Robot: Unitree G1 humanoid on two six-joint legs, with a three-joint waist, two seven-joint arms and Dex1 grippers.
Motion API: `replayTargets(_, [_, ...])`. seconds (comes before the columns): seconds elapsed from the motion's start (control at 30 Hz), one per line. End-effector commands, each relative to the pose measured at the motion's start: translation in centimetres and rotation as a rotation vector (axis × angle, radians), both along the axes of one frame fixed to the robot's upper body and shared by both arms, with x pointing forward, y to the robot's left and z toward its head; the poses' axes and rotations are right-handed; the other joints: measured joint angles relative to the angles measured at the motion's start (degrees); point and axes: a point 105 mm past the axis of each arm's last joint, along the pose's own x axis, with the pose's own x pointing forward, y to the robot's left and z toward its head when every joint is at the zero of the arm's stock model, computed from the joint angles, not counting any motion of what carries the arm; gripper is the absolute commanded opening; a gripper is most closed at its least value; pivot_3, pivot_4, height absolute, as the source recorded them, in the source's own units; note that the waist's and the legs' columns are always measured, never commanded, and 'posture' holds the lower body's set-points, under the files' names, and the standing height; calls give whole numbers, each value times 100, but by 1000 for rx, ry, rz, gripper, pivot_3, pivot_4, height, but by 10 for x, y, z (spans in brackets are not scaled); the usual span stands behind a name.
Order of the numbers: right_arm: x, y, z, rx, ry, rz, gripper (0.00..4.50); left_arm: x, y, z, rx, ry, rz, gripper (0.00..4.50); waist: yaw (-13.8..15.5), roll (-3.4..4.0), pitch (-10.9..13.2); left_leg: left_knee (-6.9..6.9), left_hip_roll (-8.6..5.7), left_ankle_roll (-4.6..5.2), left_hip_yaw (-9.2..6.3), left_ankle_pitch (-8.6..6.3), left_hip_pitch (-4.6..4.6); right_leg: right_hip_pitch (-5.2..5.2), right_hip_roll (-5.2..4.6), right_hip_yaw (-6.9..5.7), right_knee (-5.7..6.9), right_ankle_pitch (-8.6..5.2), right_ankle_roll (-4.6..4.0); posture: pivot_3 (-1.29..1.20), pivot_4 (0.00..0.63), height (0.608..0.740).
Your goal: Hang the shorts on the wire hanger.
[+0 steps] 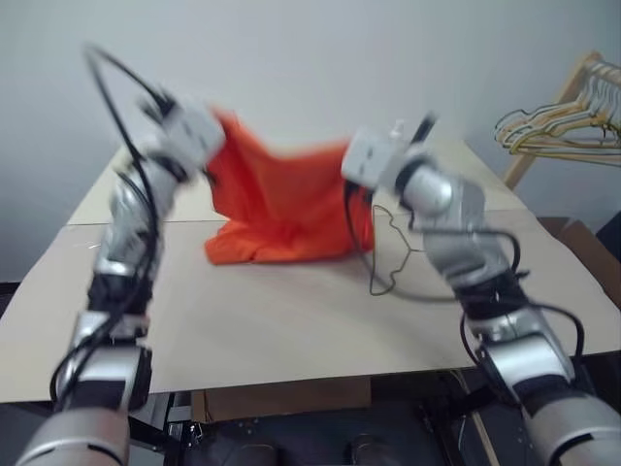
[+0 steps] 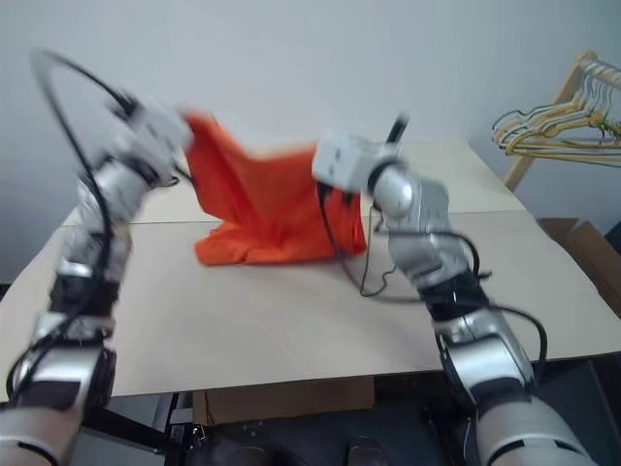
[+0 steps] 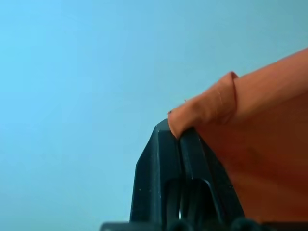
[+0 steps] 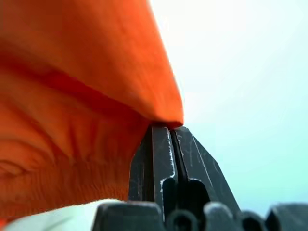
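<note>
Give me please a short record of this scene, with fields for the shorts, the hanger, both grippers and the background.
shorts: orange shorts, lifted between both grippers, lower part on the table
wire hanger: wire hanger flat on the table, beside the shorts
left gripper: left gripper shut on a folded edge
right gripper: right gripper shut on the fabric
background: bunched hangers on a wooden rack

Pale table: wire hanger, shorts hem on top.

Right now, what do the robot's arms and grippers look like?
Both arms are silver-grey segmented shells with black joints and loose black cables looping alongside. Each wrist carries a pale grey boxy housing. The left gripper and right gripper each have two black, tapered, wedge-shaped fingers.
</note>
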Motion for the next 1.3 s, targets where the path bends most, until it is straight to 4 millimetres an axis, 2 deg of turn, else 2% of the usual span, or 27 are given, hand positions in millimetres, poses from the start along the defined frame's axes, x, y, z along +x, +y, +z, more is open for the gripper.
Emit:
replayTargets(0.03, [-10,-16,35,91,-232,-37,0,-27,34,30,-109,-161,34,33,-129,22,-39,-33,-23,3,-6,-2,2,-20,-20,0,13,0,0,42,0,740])
replayTargets(0.1, [-14,-9,23,99,-198,18,0,-39,38,29,-89,-150,-31,33,-266,24,-39,-48,-33,19,-16,-11,2,-31,-23,0,11,-1,0,50,0,740])
replayTargets(0.17, [-16,1,-7,17,-107,78,0,-47,37,10,-26,-53,-135,33,-369,24,-39,-40,-39,32,-20,-19,-17,-38,-26,1,1,-1,0,65,0,740])
replayTargets(0.23, [-24,11,-40,-44,-12,153,0,-55,34,-26,87,116,-234,33,-445,25,-38,-23,-49,39,-21,-22,-20,-29,-33,3,-1,-1,1,68,0,740])
replayTargets(0.3, [-33,20,-72,-111,79,219,0,-67,32,-66,125,338,-349,33,-470,30,-34,-11,-46,45,-10,-24,-18,3,-31,5,-51,-7,11,75,0,740])
replayTargets(0.37, [-46,31,-113,-228,231,313,0,-87,30,-115,186,629,-456,33,-454,36,-16,16,-41,51,-2,-22,-20,19,-30,9,-59,-19,31,77,0,740])
replayTargets(0.47, [-87,42,-182,-441,496,533,0,-122,30,-177,250,1002,-537,33,-403,57,8,52,-10,108,0,-53,-12,36,-7,9,-45,-17,32,74,0,740])
replayTargets(0.5, [-100,42,-198,-488,563,588,0,-135,33,-197,305,1129,-542,33,-365,61,23,55,3,119,0,-60,19,72,-7,4,-58,-19,32,73,0,740])
replayTargets(0.53, [-111,41,-209,-521,625,624,0,-145,35,-209,306,1221,-543,33,-321,62,29,50,7,130,3,-69,61,113,-7,1,-61,-24,32,71,0,740])
replayTargets(0.63, [-130,39,-221,-575,731,694,0,-163,43,-226,333,1392,-527,33,-186,74,87,51,28,142,12,-77,173,230,0,-7,-65,-50,40,67,0,740])
replayTargets(0.7, [-140,35,-223,-606,787,725,0,-175,50,-236,385,1500,-501,33,-105,72,93,51,36,142,10,-77,191,250,5,-12,-70,-72,68,62,0,740])
replayTargets(0.83, [-145,23,-221,-666,836,730,0,-198,54,-250,437,1660,-504,33,-37,69,91,51,30,140,10,-86,180,238,3,-11,-66,-56,28,51,0,740])
replayTargets(1.0, [-149,16,-220,-681,869,735,0,-210,47,-249,407,1702,-540,33,19,68,93,52,29,138,13,-87,155,211,3,-10,-65,-53,24,54,0,740])
replayTargets(1.1, [-155,16,-219,-694,881,770,0,-202,50,-252,444,1663,-497,33,38,69,94,52,30,138,13,-87,162,216,6,-10,-60,-53,23,56,0,740])
replayTargets(1.13, [-156,17,-219,-697,876,773,224,-197,51,-252,453,1630,-486,4,38,69,94,53,31,138,13,-87,166,220,8,-11,-60,-54,23,56,0,740])
replayTargets(1.23, [-160,19,-215,-690,878,796,937,-191,51,-251,476,1592,-484,632,49,68,94,53,31,138,11,-87,168,223,8,-14,-59,-54,23,53,0,740])
replayTargets(1.3, [-170,22,-210,-655,912,848,1662,-193,53,-249,486,1610,-495,1273,42,68,94,53,30,138,11,-87,163,220,7,-14,-62,-54,23,47,0,740])
